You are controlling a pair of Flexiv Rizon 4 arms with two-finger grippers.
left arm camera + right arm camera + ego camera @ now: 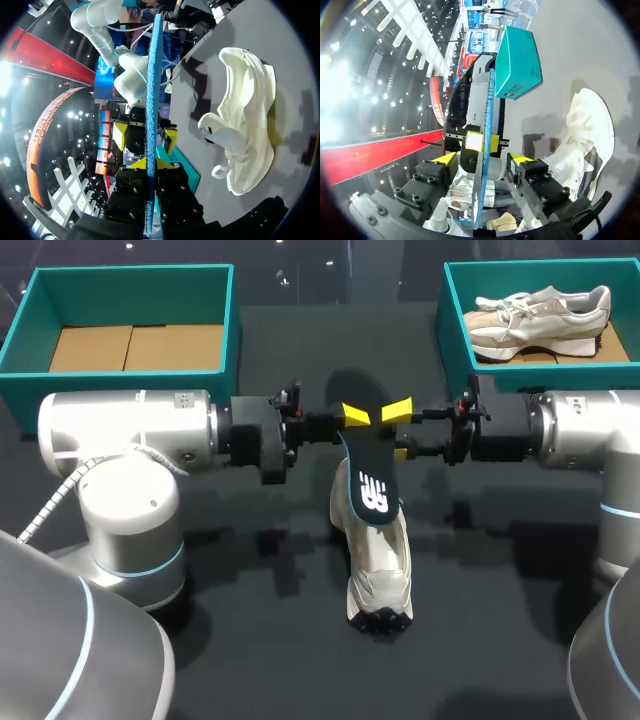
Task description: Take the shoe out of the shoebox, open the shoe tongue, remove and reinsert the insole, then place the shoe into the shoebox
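Note:
A black insole (368,475) with a white logo hangs over the white shoe (380,570), which lies on the dark table. My left gripper (352,420) is shut on the insole's upper end. In the left wrist view its yellow tips (150,165) pinch the insole (152,90), seen edge-on with its blue underside, and the shoe (245,125) lies off to one side. Opposite it, my right gripper (398,431) is open. In the right wrist view its fingers (520,160) stand apart on either side of the insole (484,150) without touching it.
A teal shoebox (20,330) at the back left holds only its cardboard floor. Another teal shoebox (455,330) at the back right holds a second beige-and-white shoe (540,310). Both arms span the table's middle.

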